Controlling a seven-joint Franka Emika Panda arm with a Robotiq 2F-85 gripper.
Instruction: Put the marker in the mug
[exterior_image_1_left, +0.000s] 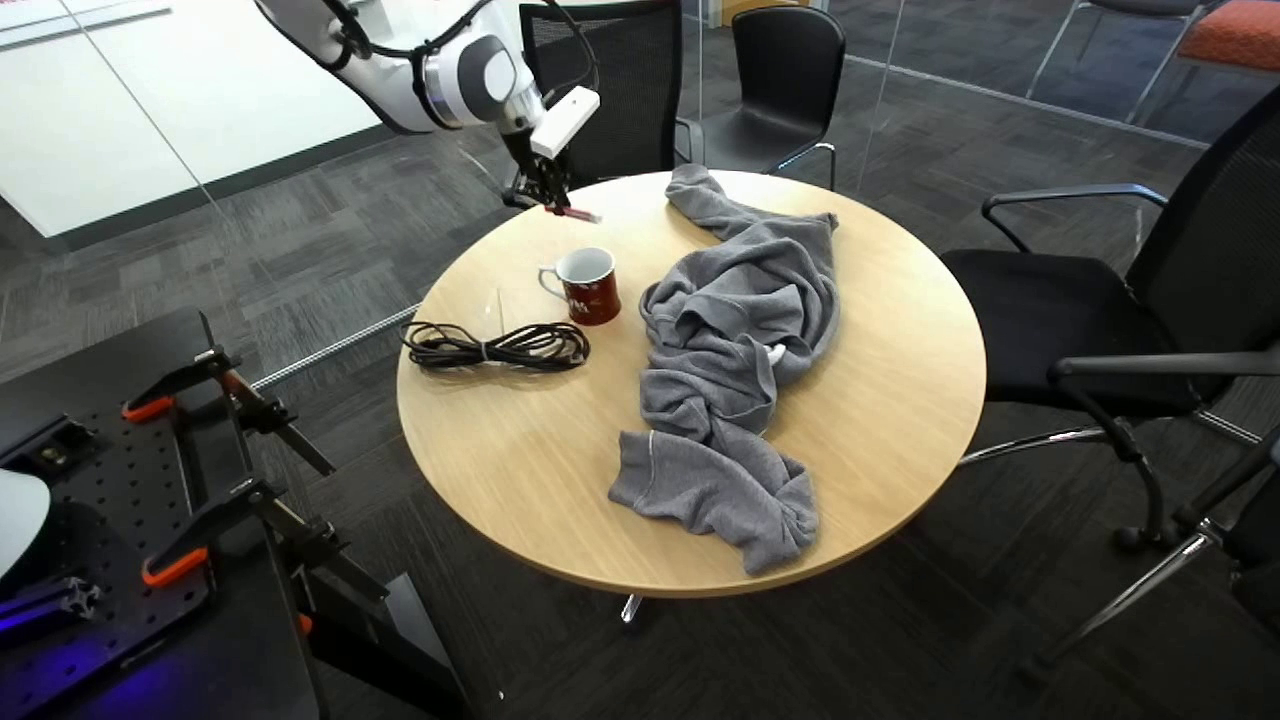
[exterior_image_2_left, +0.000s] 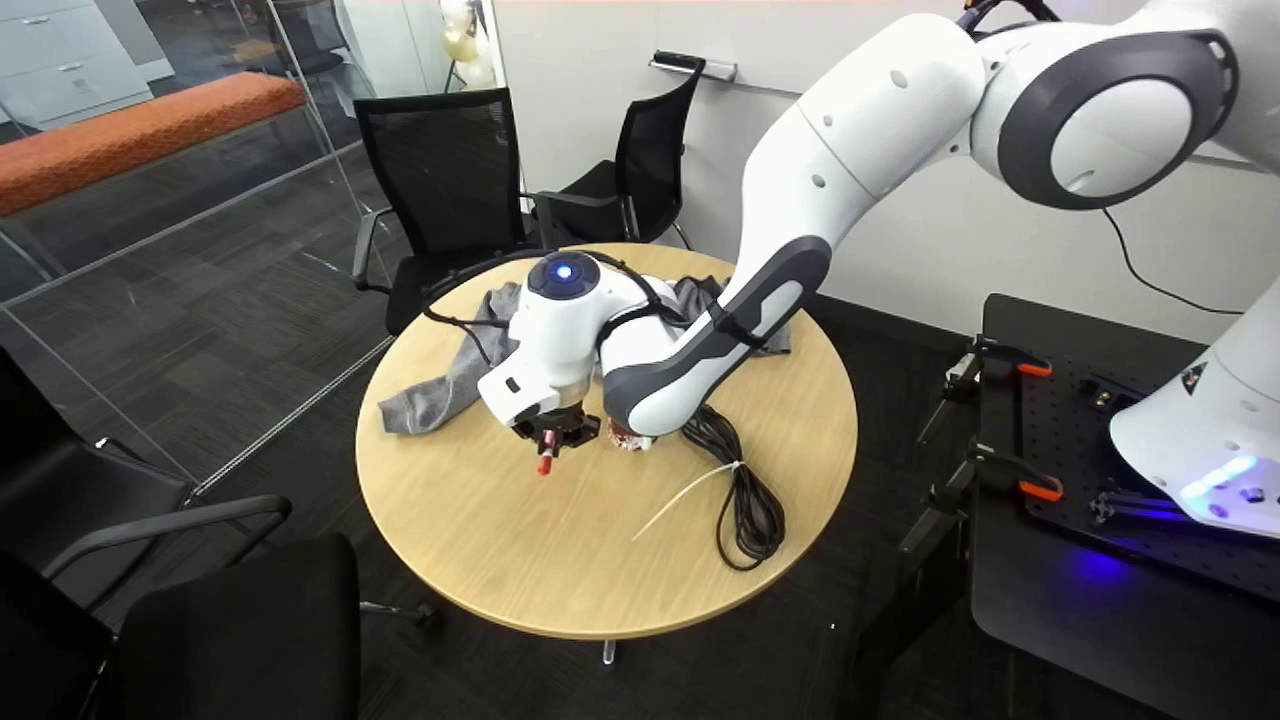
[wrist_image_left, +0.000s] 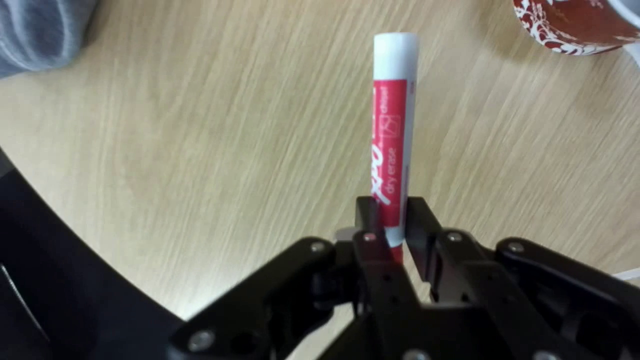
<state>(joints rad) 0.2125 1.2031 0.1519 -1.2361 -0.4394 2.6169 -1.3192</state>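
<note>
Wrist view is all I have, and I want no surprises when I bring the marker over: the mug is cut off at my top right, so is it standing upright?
Observer: Yes, an exterior view shows the whole mug, standing upright on the table.
Operator: Good. Is anything lying near it that my picture misses?
Observer: Yes, a black coiled cable lies on the table close beside the mug.
</note>
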